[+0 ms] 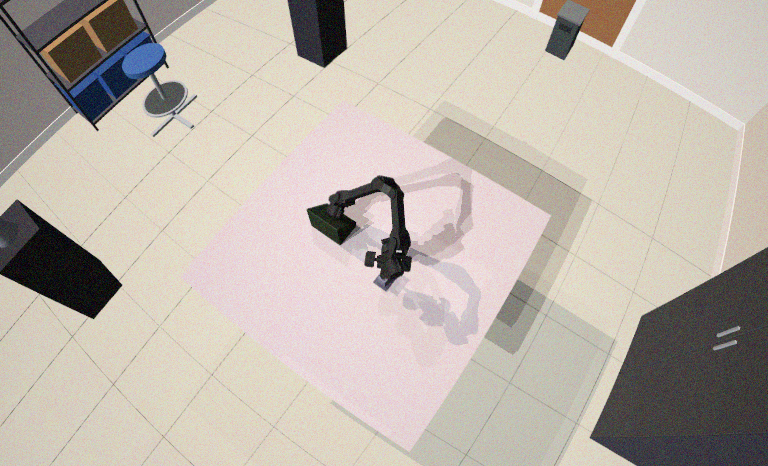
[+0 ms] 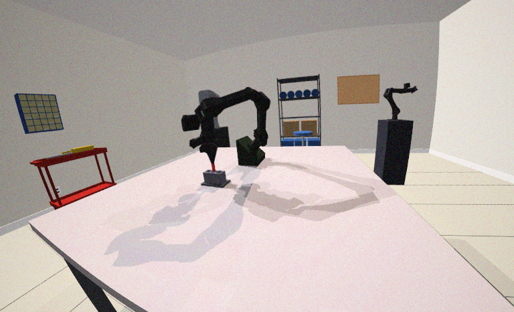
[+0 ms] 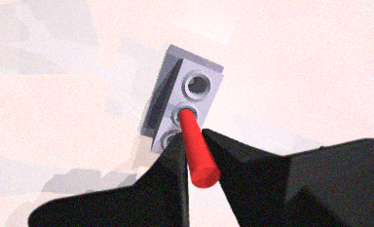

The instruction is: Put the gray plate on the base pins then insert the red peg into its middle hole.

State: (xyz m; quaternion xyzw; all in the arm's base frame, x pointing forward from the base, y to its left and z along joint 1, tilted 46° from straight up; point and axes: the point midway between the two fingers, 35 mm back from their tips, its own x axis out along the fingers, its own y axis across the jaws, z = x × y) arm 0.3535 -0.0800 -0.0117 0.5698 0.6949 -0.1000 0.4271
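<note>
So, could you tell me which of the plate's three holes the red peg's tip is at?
The middle hole: the red peg, held in the pincer, meets it, while the far hole stands open and the near one is partly hidden.

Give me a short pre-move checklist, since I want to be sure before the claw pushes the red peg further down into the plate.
1. Claw shut on the red peg: ok.
2. Gray plate resting on its base: looks flat, ok; pins hidden, cannot tell.
3. Peg tip at the middle hole, not the open end hole: ok.
4. Peg roughly upright above the plate in the exterior view: ok.
5. Peg fully inserted: not ok, much of its length shows above the plate.
6. Third hole, nearest the claw: mostly hidden, cannot tell.
</note>
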